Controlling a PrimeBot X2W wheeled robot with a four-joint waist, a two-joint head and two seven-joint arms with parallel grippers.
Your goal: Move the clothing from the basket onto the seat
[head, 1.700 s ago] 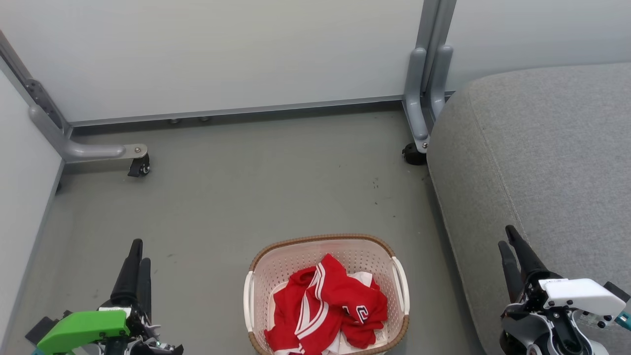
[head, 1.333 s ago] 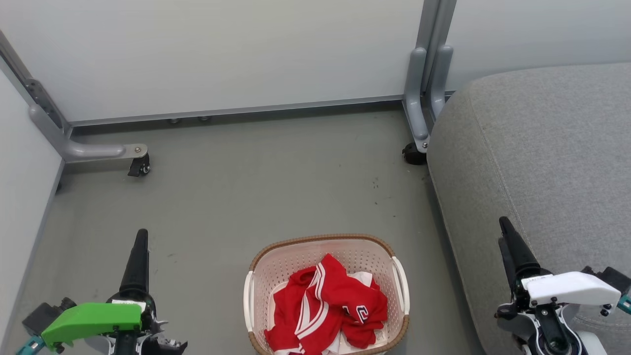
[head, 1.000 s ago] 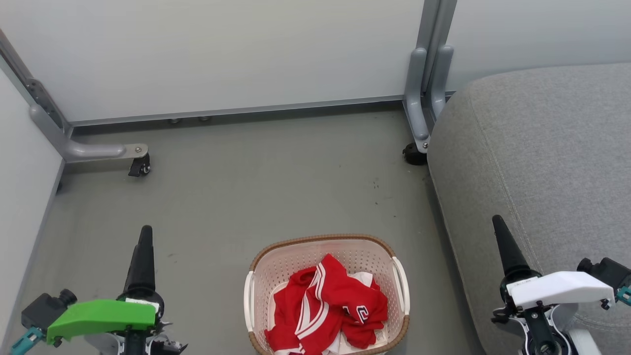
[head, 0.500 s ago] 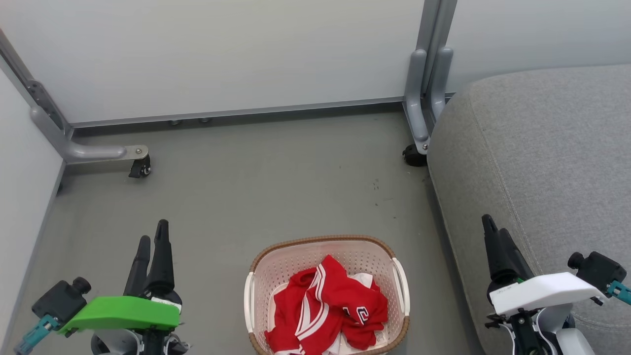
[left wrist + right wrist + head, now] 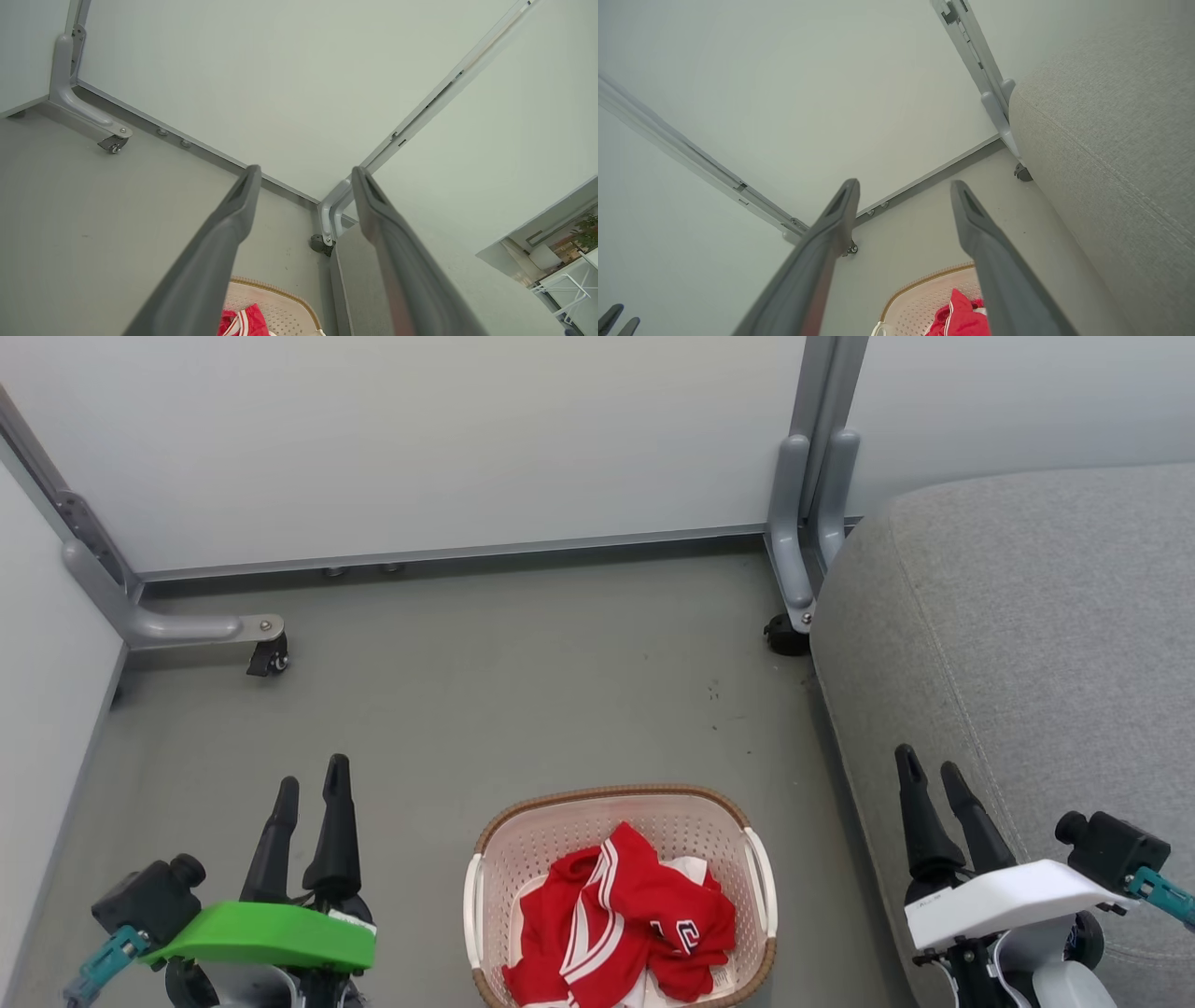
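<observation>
Sitting on the grey floor (image 5: 467,709): one oval cream perforated laundry basket (image 5: 607,794) with a brown woven-look rim and white side handles.

Contents: red jersey clothing (image 5: 621,915) with white stripes, crumpled in a heap inside the basket. A navy-and-white letter mark shows on the heap's right side, and a small white tag lies by the basket's near rim.

Seat (image 5: 1046,635): large grey woven-fabric cushion with rounded edge and stitched seam, to the right of the basket, near it, with a strip of floor between.

Left claw (image 5: 312,775): left of the basket and apart from it, over the floor, dark fingers spread wide and empty.

Right claw (image 5: 926,761): right of the basket, over the seat's edge, fingers spread wide and empty.

Partition panels (image 5: 420,439): pale, on grey metal feet with black casters (image 5: 269,658), well beyond the basket.
</observation>
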